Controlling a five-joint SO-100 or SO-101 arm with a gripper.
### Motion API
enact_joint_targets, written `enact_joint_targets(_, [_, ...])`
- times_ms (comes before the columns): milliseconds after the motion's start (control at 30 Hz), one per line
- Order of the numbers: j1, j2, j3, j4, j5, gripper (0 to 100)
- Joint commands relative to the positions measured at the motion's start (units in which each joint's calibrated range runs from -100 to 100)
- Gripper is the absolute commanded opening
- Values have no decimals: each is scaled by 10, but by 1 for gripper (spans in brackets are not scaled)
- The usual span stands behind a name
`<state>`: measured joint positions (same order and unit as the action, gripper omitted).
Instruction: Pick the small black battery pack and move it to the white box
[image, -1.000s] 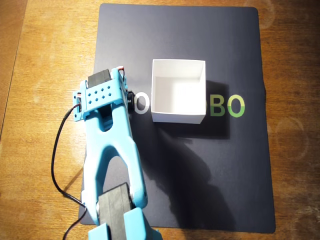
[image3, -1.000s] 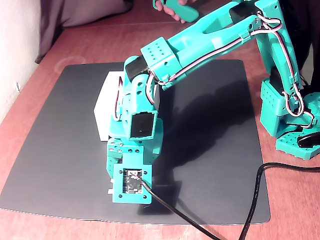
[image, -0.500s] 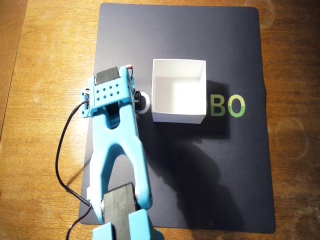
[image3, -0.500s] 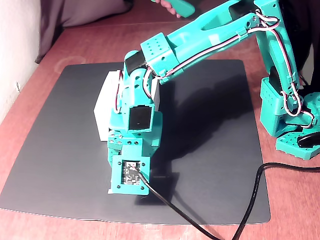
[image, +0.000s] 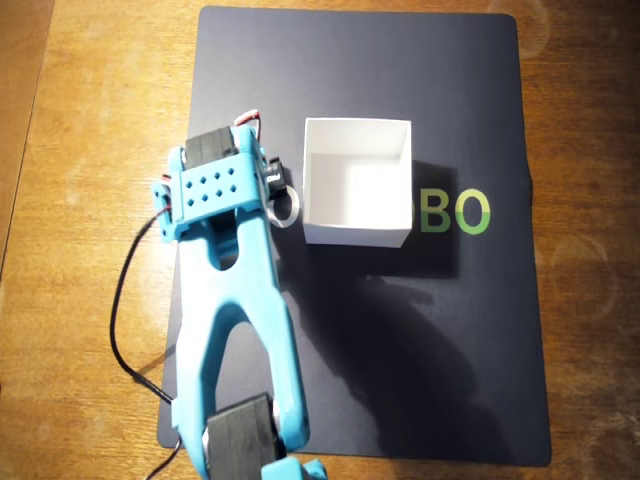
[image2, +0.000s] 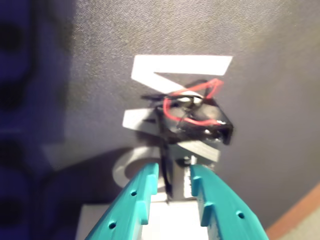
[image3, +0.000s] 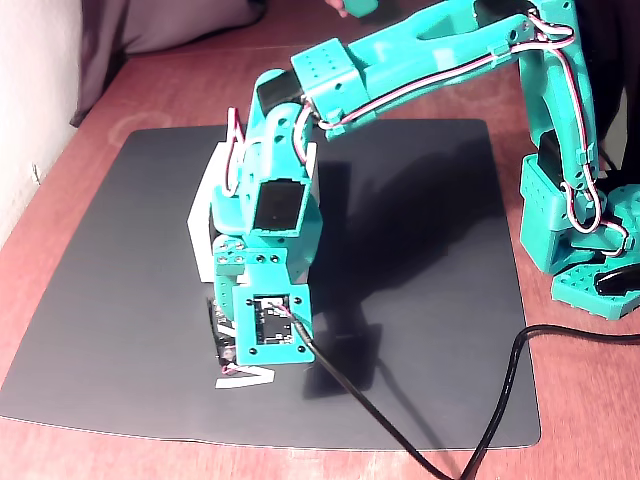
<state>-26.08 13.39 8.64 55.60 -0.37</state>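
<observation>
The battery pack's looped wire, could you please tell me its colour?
Red, clearest in the wrist view, looping over the black battery pack.

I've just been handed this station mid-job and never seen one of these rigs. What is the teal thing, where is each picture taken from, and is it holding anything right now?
The teal thing is a small robot arm with a two-finger gripper. One picture looks straight down from above, one comes from a camera riding on the arm's wrist, and one from a camera standing off to the side.

On the wooden table lies a dark mat with printed letters. On the mat stands an open white box, empty as far as the overhead view shows.

The wrist view shows the small black battery pack with red and black wires, lying on the mat just ahead of the fingertips. The jaws are slightly apart, and nothing is clearly between them. The picture is blurry, so I cannot tell whether a fingertip touches the pack. In the other two views the arm hides the pack.
</observation>
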Motion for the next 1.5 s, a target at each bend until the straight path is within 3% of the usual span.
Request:
enact_joint_targets(0, [-14, -48, -13, -15, 8, 6])
enact_joint_targets(167, [2, -49, -2, -10, 8, 6])
enact_joint_targets(400, [36, -41, -8, -29, 5, 20])
enact_joint_targets(1467, [37, 80, -1, -21, 31, 19])
